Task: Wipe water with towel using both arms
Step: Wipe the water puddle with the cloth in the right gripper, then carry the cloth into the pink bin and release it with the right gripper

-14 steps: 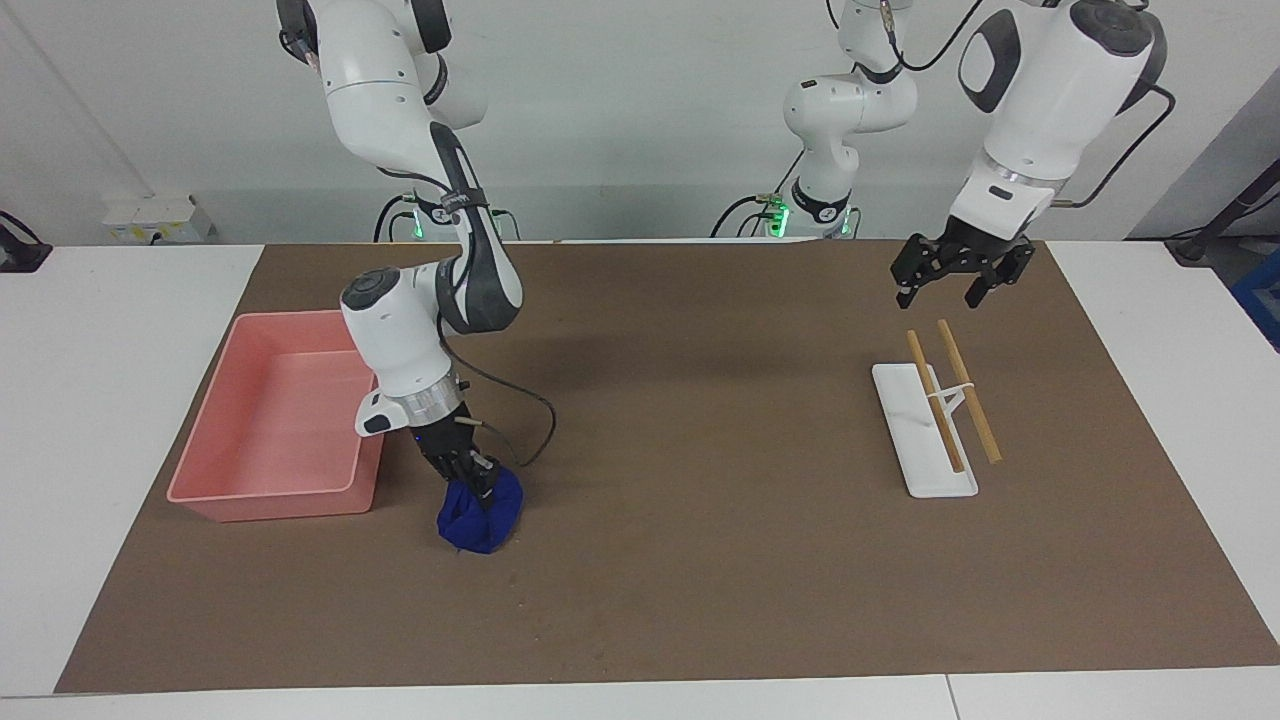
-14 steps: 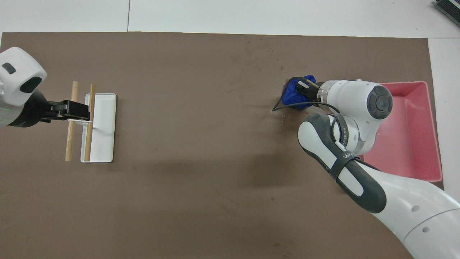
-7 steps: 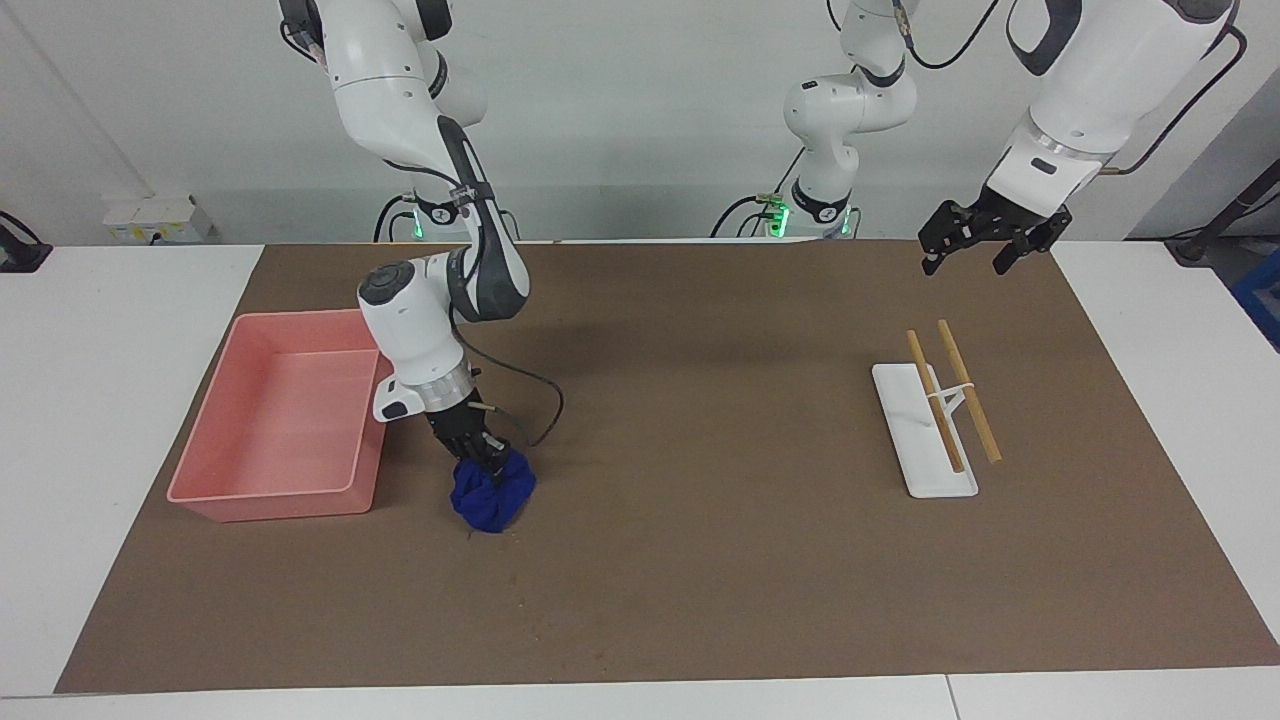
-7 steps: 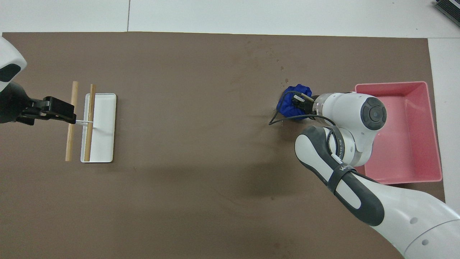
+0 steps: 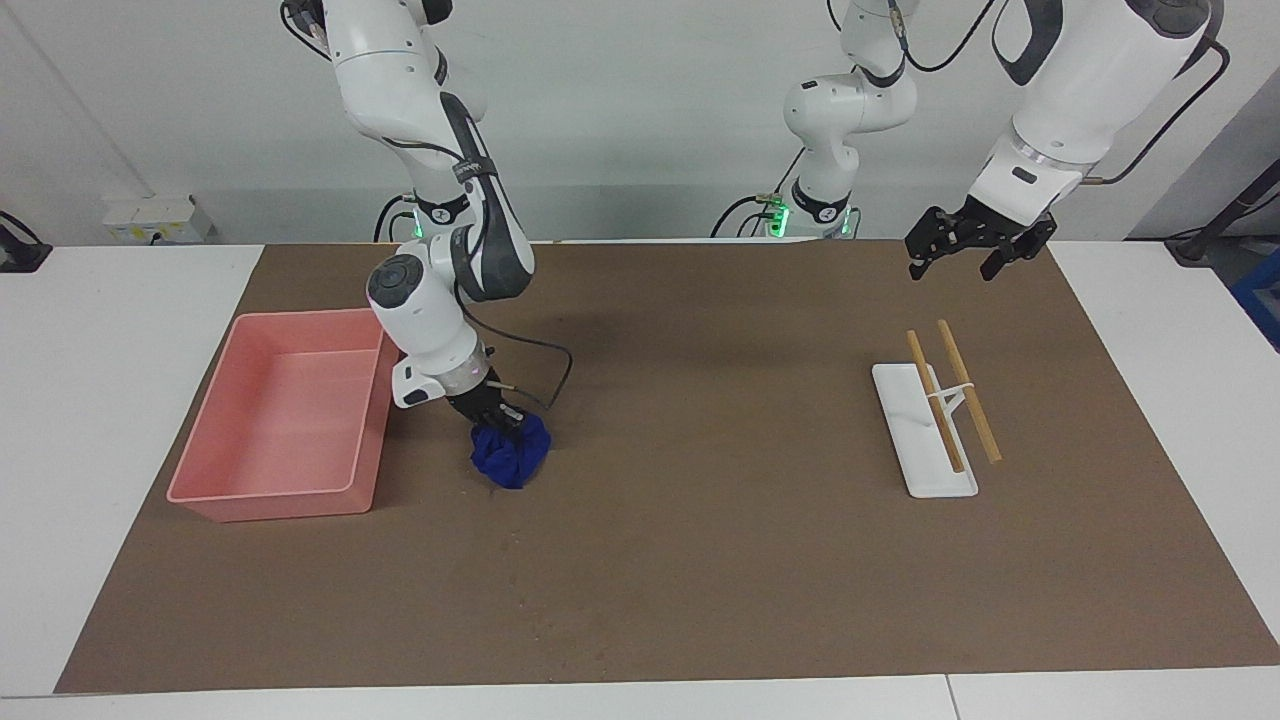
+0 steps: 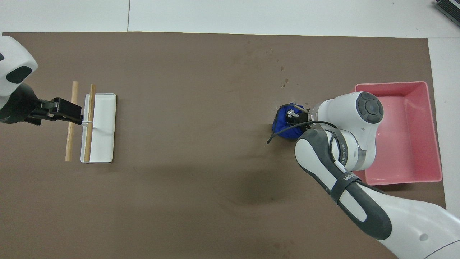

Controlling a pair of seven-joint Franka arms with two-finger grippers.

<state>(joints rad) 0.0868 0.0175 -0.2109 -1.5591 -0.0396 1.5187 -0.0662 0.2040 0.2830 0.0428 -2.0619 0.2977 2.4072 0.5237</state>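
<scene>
One bunched-up blue towel (image 5: 511, 456) is what you've got pressed onto the brown mat (image 5: 700, 560), sitting just beside the pink bin (image 5: 275, 495) on the side toward the left arm's end of the desk (image 5: 130, 290). Your right gripper (image 5: 497, 420) is clamped on the top of that towel, with the right arm (image 5: 425, 320) leaning down over the bin's edge. From overhead the towel (image 6: 284, 126) pokes out past the wrist, and a loose black cable (image 6: 275, 135) loops over it. The water itself is hard to make out; all you can really see is a scatter of small darker specks (image 6: 284, 81) on the mat, a little farther from the robots than the towel. Over at the left arm's end, your left gripper (image 5: 967, 248) hangs in the air with its fingers spread and nothing in them, over the mat's edge nearest the robots. From overhead it crosses the middle of one of the wooden sticks (image 6: 73, 120), but the facing view shows it well clear of them. Those two sticks (image 5: 950, 395) lie propped on a small stand on the white tray (image 5: 925, 470), well apart from the towel and the bin.
</scene>
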